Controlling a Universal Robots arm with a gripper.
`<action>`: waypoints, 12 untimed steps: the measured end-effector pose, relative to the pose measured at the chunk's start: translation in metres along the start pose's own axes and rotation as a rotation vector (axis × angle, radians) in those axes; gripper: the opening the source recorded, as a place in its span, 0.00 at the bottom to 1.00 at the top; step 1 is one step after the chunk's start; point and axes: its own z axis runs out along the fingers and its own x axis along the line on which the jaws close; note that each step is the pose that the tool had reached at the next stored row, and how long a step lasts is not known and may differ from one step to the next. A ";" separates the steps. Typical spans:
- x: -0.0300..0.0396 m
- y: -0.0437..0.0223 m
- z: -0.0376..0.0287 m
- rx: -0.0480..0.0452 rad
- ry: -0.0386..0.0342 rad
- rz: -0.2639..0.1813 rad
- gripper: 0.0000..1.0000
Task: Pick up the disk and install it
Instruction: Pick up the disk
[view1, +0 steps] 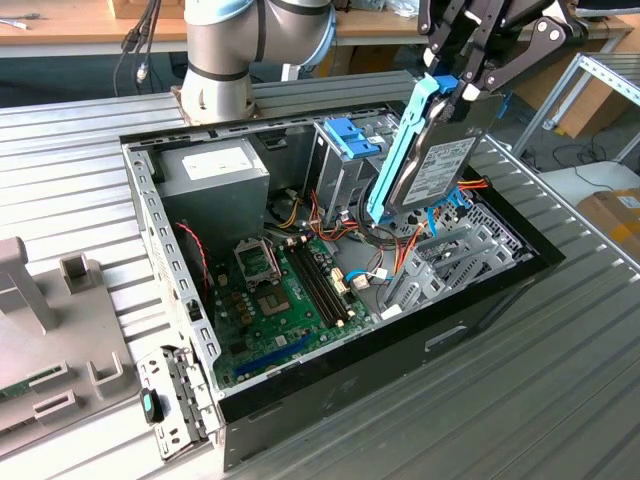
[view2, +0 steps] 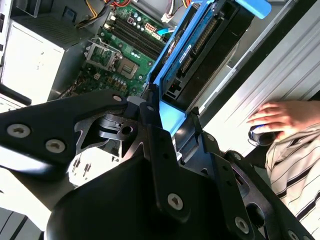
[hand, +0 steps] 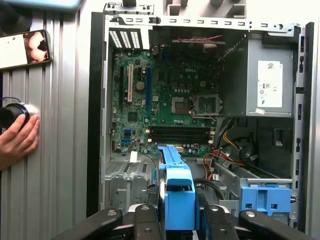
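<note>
Exterior view: the disk (view1: 436, 150), dark grey with bright blue rails, hangs steeply tilted above the open computer case (view1: 350, 372). Its blue tab end is uppermost in the gripper (view1: 462, 88), which is clamped on that end. Pick-up looks complete. Installation is not: the disk sits in no bay and rides above the case's rim, over grey brackets and loose orange wires (view1: 476, 186). Just beside it, toward the exterior view's left, stands the silver drive cage (view1: 335, 175) with its own blue clips, and lower down lies the green motherboard (view1: 290, 290). The case rests on a ribbed metal tabletop (view1: 560, 380). In the first wrist view a person's hand (hand: 17, 140) lies on that tabletop, well apart from the case. Three things are hard to judge: where exactly the fingertips press the rails, masked by black linkages; which slot is to receive the disk; and whether its lower end clears the wires behind it. The gripper's upper part is cut off at the frame edge.
</note>
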 end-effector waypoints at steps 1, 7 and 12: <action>0.0001 -0.0052 -0.0001 0.0000 0.0000 0.000 0.36; 0.0054 -0.0204 -0.0002 0.0000 -0.0001 0.000 0.36; 0.0247 -0.0225 -0.0005 0.0000 0.0000 0.000 0.36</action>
